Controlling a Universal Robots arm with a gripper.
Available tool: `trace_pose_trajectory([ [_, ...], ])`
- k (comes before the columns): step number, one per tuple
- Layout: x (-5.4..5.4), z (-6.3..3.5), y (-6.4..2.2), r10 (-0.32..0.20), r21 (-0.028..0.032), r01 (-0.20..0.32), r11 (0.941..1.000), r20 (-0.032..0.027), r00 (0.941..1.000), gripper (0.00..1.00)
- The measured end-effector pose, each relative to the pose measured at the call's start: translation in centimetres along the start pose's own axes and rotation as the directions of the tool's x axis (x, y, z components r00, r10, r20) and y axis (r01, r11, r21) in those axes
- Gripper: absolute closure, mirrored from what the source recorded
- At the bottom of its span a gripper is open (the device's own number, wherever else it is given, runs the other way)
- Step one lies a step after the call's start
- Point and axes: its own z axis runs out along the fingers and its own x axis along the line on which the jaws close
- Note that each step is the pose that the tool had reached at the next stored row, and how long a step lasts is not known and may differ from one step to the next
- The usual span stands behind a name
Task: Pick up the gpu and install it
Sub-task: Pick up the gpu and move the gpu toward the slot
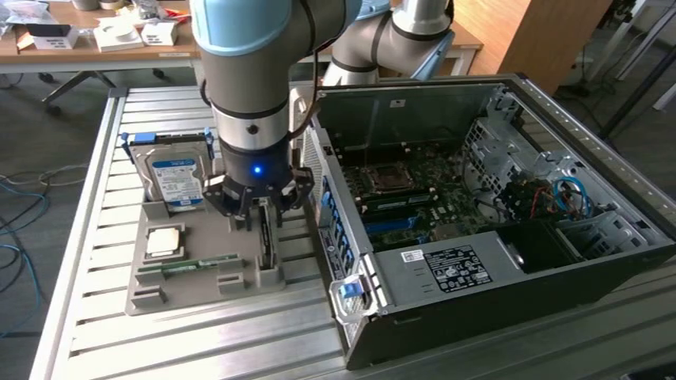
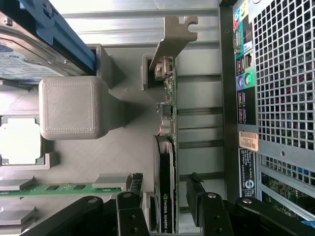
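Underneath everything runs a worktop [image 1: 95,237] of ribbed aluminium slats. Behind it the room shows a wooden table [image 1: 63,54] strewn with small boxes, and a grey floor [image 1: 32,158] with loose blue cables. On the worktop sits a grey plastic fixture [image 1: 195,277]. It carries a blue-labelled hard drive [image 1: 174,180] at the far end, a square processor [image 1: 166,240] in the middle and a narrow green memory stick [image 1: 190,264] nearer the camera. Just beside the fixture, on the exterior view's right, stands an open computer case [image 1: 496,237] with its motherboard exposed. The case's perforated rear panel faces the fixture.

The arm [image 1: 248,79] reaches straight down over the fixture. Its black fingers [image 2: 202,201] are spread, one on each side of the gpu [image 2: 166,162], and they straddle its black fan housing. A strip of grey fixture shows between each finger and the card, so they are not pinching it.

The gpu stands on its long edge, slotted upright in the fixture on the side nearest the case. Its long axis runs parallel to the case's rear panel, from far to near in the exterior view. The silver end bracket [image 2: 173,34] is at the end level with the hard drive. The fan end, with its printed label, is level with the memory stick. The green board face is turned toward the case.
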Motion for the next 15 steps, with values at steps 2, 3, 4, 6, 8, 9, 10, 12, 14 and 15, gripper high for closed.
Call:
trace_pose_trajectory([
  [2, 0.0, 0.31, -0.02, 0.0, -0.0001, 0.0, 1.0, -0.0001, 1.0, 0.51],
  [3, 0.0, 0.48, -0.03, 0.0, -0.0001, 0.0, 1.0, -0.0002, 1.0, 0.51],
  [4, 0.0, 0.66, -0.04, 0.0, -0.0001, 0.0, 1.0, -0.0002, 1.0, 0.51],
  [6, 0.0, 0.99, 0.02, 0.0, -0.0015, 0.0, 1.0, -0.0003, 1.0, 0.51],
  [8, 0.1, 1.09, 0.34, 0.0, -0.0019, 0.0, 1.0, -0.0003, 1.0, 0.51],
  [9, 0.1, 1.11, 0.52, 0.0, -0.002, 0.0, 1.0, -0.0003, 1.0, 0.51],
  [10, 0.1, 1.14, 0.68, 0.0, -0.0022, 0.0, 1.0, -0.0003, 1.0, 0.51],
  [12, 0.1, 1.22, 0.83, 0.0, -0.0032, 0.0, 1.0, -0.0004, 1.0, 0.51],
  [14, 0.1, 1.37, 0.89, 0.001, -0.0037, -0.001, 1.0, -0.0003, 1.0, 0.51],
  [15, 0.1, 1.43, 0.92, 0.001, -0.0036, -0.001, 1.0, -0.0004, 1.0, 0.51],
])
